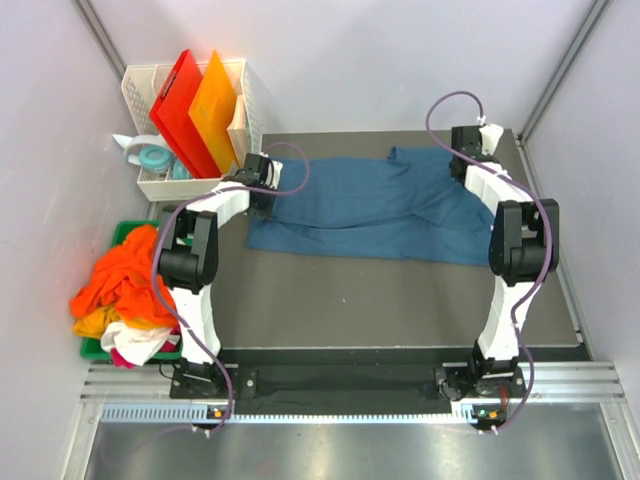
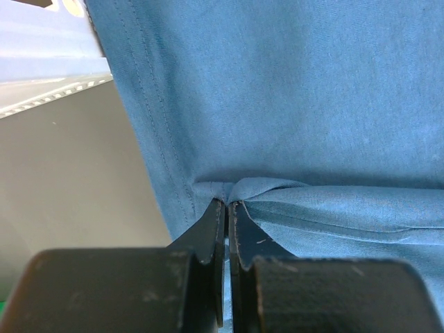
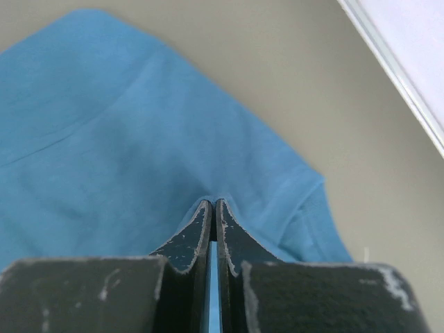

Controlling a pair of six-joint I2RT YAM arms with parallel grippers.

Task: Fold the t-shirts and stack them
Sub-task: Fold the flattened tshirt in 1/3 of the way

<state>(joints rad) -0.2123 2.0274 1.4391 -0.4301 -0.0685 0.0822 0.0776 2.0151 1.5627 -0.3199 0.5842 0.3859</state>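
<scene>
Plain teal-blue t-shirt (image 1: 380, 210) spread on grey counter (image 1: 400, 300), left hand (image 2: 227, 206) pinching its hemmed edge, right hand (image 3: 214, 206) pinching fabric beside a sleeve

Left gripper (image 2: 227, 203) pinched closed, right gripper (image 3: 213, 202) likewise (elbows raised), both reaching forward

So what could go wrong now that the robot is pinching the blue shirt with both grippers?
1. The left gripper and right gripper each pinch only a small bit near the edge of the blue t-shirt, so it might slip out.
2. The shirt lies rumpled on the table, so the fold may come out crooked.
3. The left gripper is close to the white basket holding the boards and could bump it.
</scene>
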